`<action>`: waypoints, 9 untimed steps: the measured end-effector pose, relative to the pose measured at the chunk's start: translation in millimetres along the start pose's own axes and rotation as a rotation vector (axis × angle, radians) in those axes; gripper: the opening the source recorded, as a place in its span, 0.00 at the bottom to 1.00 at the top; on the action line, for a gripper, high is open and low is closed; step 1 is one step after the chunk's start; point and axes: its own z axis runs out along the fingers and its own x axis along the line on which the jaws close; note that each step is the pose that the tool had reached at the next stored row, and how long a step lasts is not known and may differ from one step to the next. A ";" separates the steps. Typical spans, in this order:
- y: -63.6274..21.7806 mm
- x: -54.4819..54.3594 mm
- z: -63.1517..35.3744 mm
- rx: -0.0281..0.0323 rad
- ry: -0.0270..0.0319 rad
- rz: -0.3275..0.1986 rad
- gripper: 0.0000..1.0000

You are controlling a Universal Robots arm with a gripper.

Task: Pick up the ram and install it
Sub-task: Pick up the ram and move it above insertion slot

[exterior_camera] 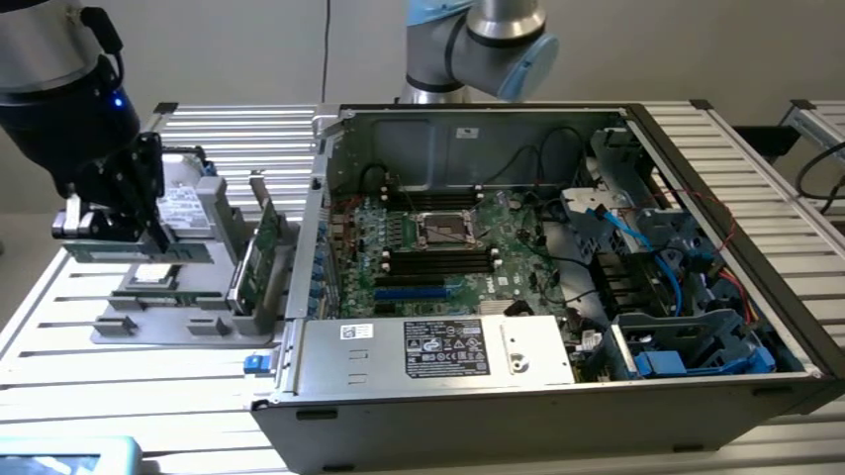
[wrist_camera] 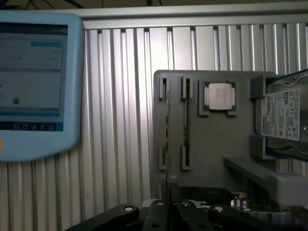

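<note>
The ram point(exterior_camera: 178, 255) is a thin green strip lying level just under my gripper point(exterior_camera: 117, 236), over the grey parts holder point(exterior_camera: 158, 322) at the exterior view's left. In the wrist view the ram point(wrist_camera: 167, 134) shows edge-on, running from above the holder's slot brackets back between my fingertips. My gripper point(wrist_camera: 168, 204) is shut on it. The strip is raised well clear of its slot. The open computer case point(exterior_camera: 528, 114) lies to the exterior view's right, its black memory slots point(exterior_camera: 436, 259) beside the processor socket.
A taller green expansion card point(exterior_camera: 268, 237) stands on edge between holder and case. The holder point(wrist_camera: 211, 139) also carries a processor chip point(wrist_camera: 218, 96) and a hard drive point(wrist_camera: 284, 120). A blue-framed tablet point(wrist_camera: 33, 86) lies near the table edge. Cables crowd the case's right side.
</note>
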 end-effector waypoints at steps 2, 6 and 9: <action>-3.8 -0.3 -4.2 0.0001 0.0001 0.000 0.12; -14.1 -1.1 -13.1 0.0001 0.0002 0.000 0.12; -23.1 -1.7 -20.5 0.0000 0.0003 0.000 0.12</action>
